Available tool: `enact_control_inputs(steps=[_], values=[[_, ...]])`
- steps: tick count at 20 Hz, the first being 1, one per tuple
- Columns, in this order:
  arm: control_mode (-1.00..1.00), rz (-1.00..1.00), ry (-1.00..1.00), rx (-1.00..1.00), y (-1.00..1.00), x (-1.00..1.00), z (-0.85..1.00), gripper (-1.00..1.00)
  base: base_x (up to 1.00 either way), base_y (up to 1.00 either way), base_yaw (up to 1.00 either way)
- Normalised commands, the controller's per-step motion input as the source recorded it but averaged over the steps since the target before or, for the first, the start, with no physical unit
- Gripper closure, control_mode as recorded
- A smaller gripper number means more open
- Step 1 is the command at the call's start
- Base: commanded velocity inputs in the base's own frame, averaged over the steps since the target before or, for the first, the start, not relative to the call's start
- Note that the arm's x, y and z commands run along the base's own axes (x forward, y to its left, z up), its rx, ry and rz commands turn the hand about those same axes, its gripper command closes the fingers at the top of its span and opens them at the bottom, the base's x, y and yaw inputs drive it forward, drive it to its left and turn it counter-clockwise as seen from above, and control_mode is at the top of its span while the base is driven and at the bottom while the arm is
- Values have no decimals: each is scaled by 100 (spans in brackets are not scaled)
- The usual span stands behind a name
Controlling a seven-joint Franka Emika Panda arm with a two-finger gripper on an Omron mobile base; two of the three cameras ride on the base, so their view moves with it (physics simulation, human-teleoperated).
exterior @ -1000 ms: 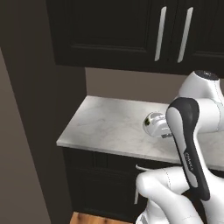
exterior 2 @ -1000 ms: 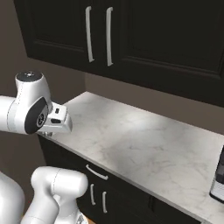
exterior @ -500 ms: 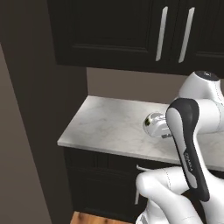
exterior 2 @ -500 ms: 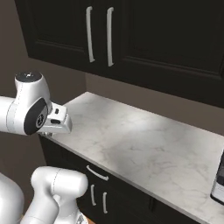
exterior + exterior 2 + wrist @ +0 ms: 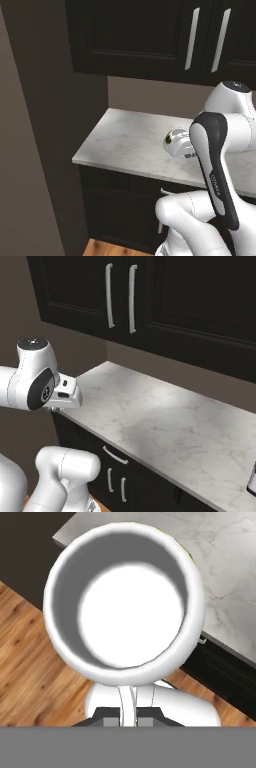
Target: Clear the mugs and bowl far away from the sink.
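- Hand view: I look straight down into the white mug (image 5: 125, 612), its open mouth facing the camera. The inside is plain white with a grey shaded wall, and I see nothing in it.
- The mug's handle runs down from its lower rim to the gripper (image 5: 128, 721). The two dark finger tips sit tight against either side of the thin handle, so I read the claw as clenched on the mug by its handle.
- Behind the mug in this view I see the wooden floor (image 5: 30, 677) on the left and at lower right, and the marble counter (image 5: 230, 577) at upper right. The counter's edge runs diagonally, with dark cabinet fronts (image 5: 225, 672) below it.
- The mug hangs near the counter's edge; from this angle I cannot tell whether it is over the floor or over the counter.
- Left base view: a rounded glossy shape, the same mug (image 5: 176, 142), shows just left of the arm's dark forearm, above the counter (image 5: 125, 145). It appears lifted rather than resting, though the arm hides its right side.
- Dark upper cabinets (image 5: 150, 35) with pale bar handles hang above the counter, and a brown wall panel stands at its left end.
- Right base view: the arm's white wrist sits at the left, over the near left corner of the counter (image 5: 170, 426). A small dark object (image 5: 251, 480) stands at the far right edge of the counter, cut off by the frame; I cannot identify it.
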Motion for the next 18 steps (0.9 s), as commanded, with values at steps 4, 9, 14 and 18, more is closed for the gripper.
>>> enact_control_inputs(steps=[4, 9, 14, 18], values=[[-100, 2, 0, 0, 1, 5, -5, 100, 9, 2, 8], [-100, 5, 0, 0, 4, 27, -23, 100, 0, 0, 0], [-100, 2, 0, 0, 1, 28, -23, 100, 0, 0, 0], [-100, 1, -1, 0, 10, 23, -20, 100, 0, 0, 0]])
